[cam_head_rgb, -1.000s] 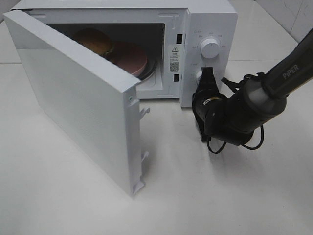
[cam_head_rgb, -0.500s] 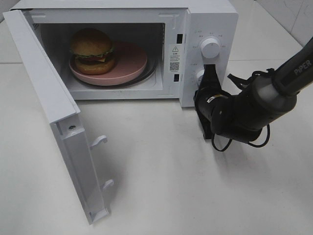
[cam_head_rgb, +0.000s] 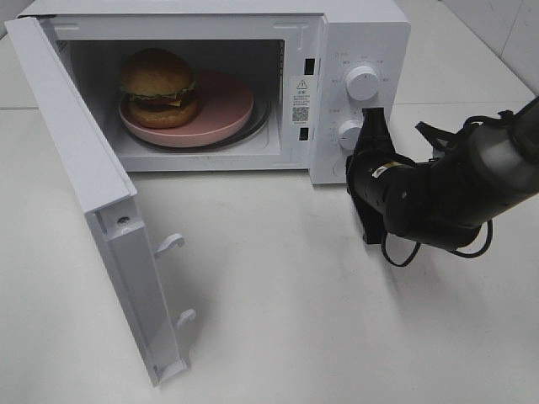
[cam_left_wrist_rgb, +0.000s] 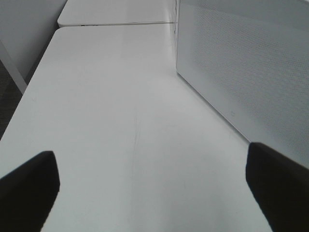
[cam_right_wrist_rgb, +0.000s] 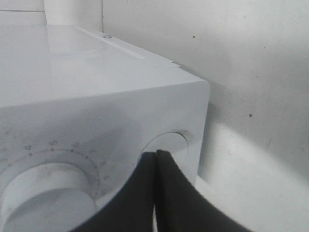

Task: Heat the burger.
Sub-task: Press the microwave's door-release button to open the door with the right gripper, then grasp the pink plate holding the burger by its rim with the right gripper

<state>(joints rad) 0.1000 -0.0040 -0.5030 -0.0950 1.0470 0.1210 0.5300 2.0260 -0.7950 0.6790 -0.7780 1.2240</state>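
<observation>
1. High view:
   - A white microwave [cam_head_rgb: 370, 34] stands at the back of a white table [cam_head_rgb: 295, 303].
   - Its door [cam_head_rgb: 126, 252] is swung wide open towards the left side.
   - The burger [cam_head_rgb: 158, 87] is inside the cavity. It sits upright on the left part of a pink plate [cam_head_rgb: 229, 105].
   - The control panel has an upper knob [cam_head_rgb: 362, 82] and a lower knob [cam_head_rgb: 348, 133].
   - The right gripper [cam_head_rgb: 371, 119] comes in from the right on a black arm, well apart from the burger.
   - Its tip points up at the panel, just beside the lower knob and below the upper one.
   - It is clenched and grasps nothing. Whether the tip touches the panel cannot be told.
   - The left gripper does not show in this view.

2. Left wrist view:
   - The left gripper [cam_left_wrist_rgb: 152, 188] is released. Its two dark fingertips [cam_left_wrist_rgb: 29, 186] stand far apart with only bare table between them.
   - The dotted casing of the microwave rises along one side.
   - The burger is out of sight here.

3. Right wrist view:
   - The two dark fingers [cam_right_wrist_rgb: 181, 203] are pressed together and come to a point, with nothing between them.
   - The tip lies at the edge of the lower knob on the panel, near the microwave's corner.
   - Beside it is a white knob ringed with faint dial marks.
   - Contact cannot be told.
   - A light wall stands behind the microwave.
   - The burger is hidden here.
</observation>
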